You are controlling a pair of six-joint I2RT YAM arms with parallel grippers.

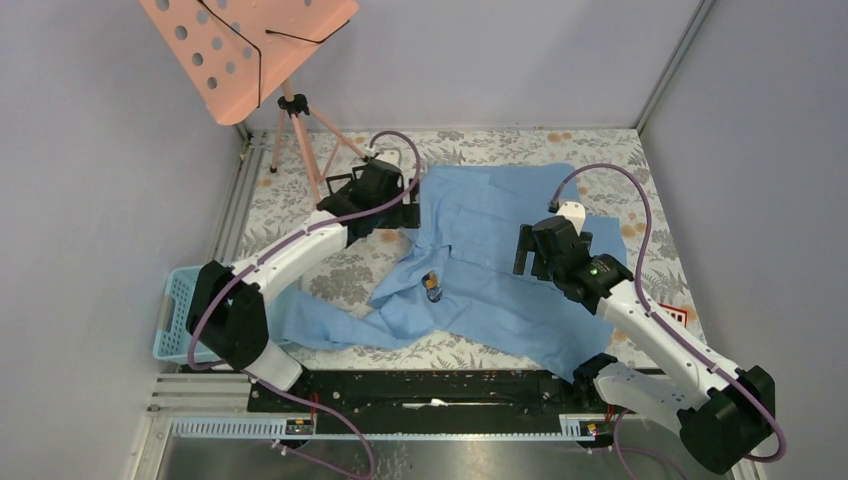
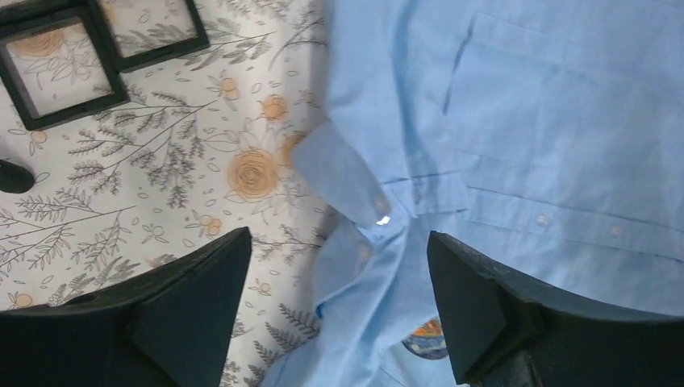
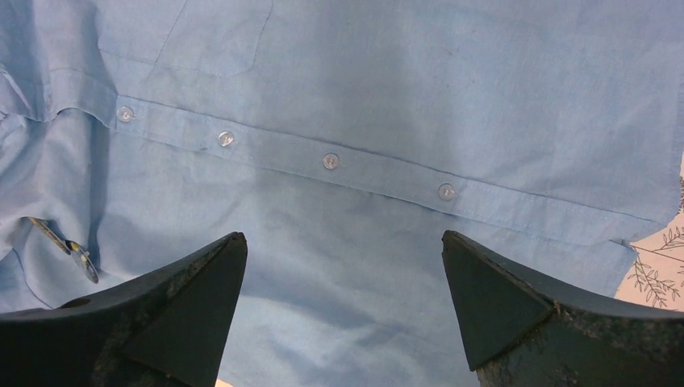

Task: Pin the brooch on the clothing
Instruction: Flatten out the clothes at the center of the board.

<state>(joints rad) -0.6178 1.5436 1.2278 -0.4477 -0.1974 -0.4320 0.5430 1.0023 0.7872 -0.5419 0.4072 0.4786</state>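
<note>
The shirt (image 1: pixel 470 220) lies spread at frame centre with the brooch (image 1: pixel 432 287) resting on it at lower centre, left gripper (image 2: pixel 339 235) and right gripper (image 3: pixel 343 236) both agape and empty above it: each should probably lift straight up, lest a jaw drag the thin weave and tip the brooch.

One large light blue button-up woven shirt (image 1: pixel 500 230) lies on the one floral-patterned surface (image 1: pixel 480 145), with one small round multicoloured brooch (image 1: pixel 432 287); the right wrist view shows four small clear buttons (image 3: pixel 330 160) along the placket. There are also one light blue plastic basket (image 1: pixel 172 310), one pink perforated music stand on a tripod (image 1: pixel 245 50) and two black square frames (image 2: pixel 56 72). Two white robot arms (image 1: pixel 300 250) are in view, each with two black fingers (image 2: pixel 193 314).
</note>
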